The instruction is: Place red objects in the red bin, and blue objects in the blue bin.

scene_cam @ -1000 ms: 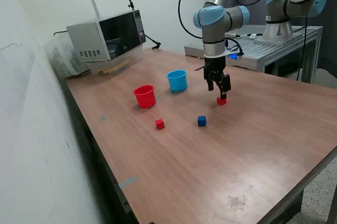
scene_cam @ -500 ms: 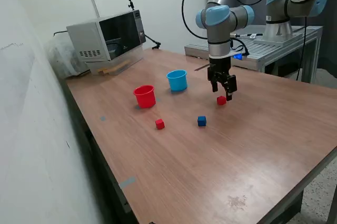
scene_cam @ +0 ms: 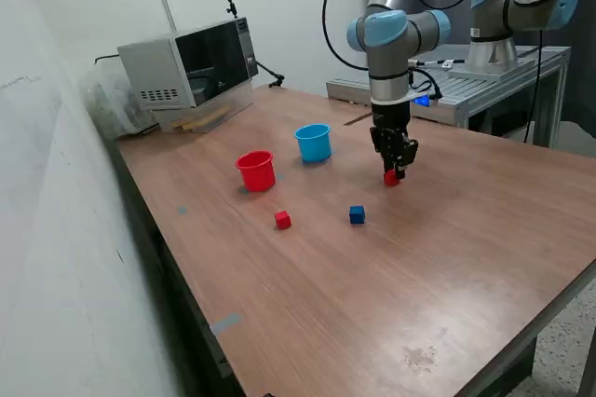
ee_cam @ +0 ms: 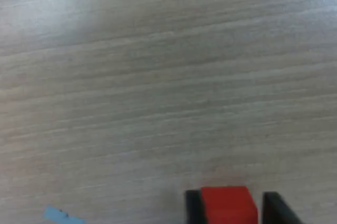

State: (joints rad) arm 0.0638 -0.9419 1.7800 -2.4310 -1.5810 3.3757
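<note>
We see the gripper point(scene_cam: 395, 171) down at a red cube point(ee_cam: 228, 205) on the desk point(scene_cam: 447, 266), its fingers point(ee_cam: 192, 205) flanking the cube; firm contact we cannot confirm. Good practice: clamp squarely, lift vertically, then carry to the red cup point(scene_cam: 256, 171) beside the blue cup point(scene_cam: 314, 143).
</note>
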